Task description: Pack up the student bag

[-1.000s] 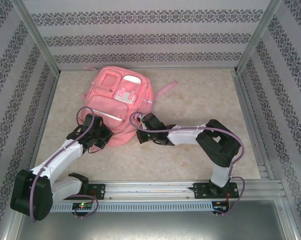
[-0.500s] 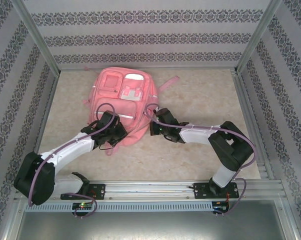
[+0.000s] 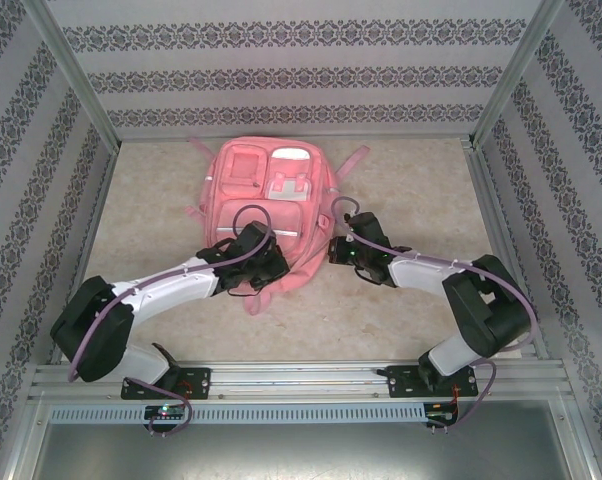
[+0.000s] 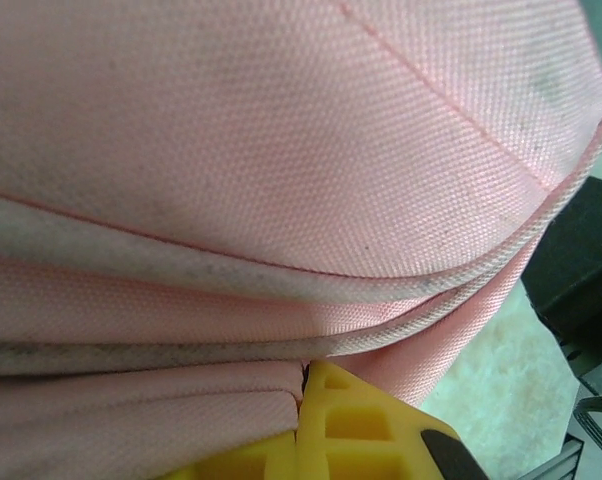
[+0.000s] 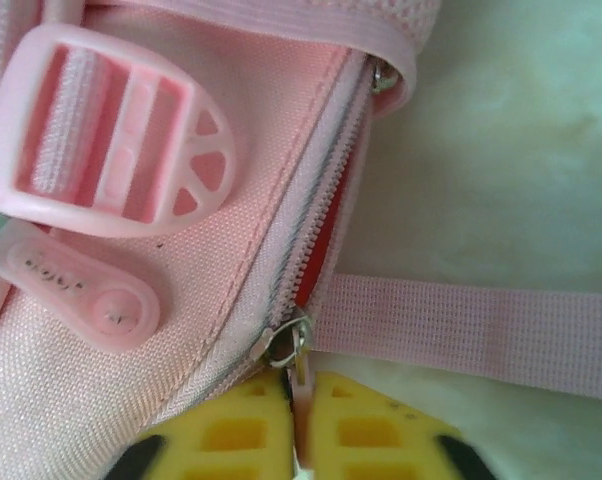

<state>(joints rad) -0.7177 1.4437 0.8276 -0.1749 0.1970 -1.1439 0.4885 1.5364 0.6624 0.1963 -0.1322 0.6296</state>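
The student bag (image 3: 271, 195), a large pink backpack, lies front up in the middle of the table. My left gripper (image 3: 269, 264) is at its near edge; the left wrist view has the yellow fingers (image 4: 361, 420) shut, pinching a fold of the bag's pink fabric (image 4: 281, 150). My right gripper (image 3: 338, 248) is at the bag's right side. Its yellow fingers (image 5: 231, 435) are slightly open around the pink pull tab of a zipper slider (image 5: 281, 343). Beyond the slider the zipper gapes, with red lining (image 5: 326, 240) inside.
A pink buckle (image 5: 111, 130) and a rubber tag (image 5: 81, 290) sit on the bag beside the zipper. A pink strap (image 5: 461, 325) lies across the beige table (image 3: 431, 200). Patterned walls and metal posts enclose the table; a rail (image 3: 301, 378) runs along the near edge.
Both arms have carried the bag to the right and a little away from the bases, turning it more upright in the top view. Both grips have stayed on it.
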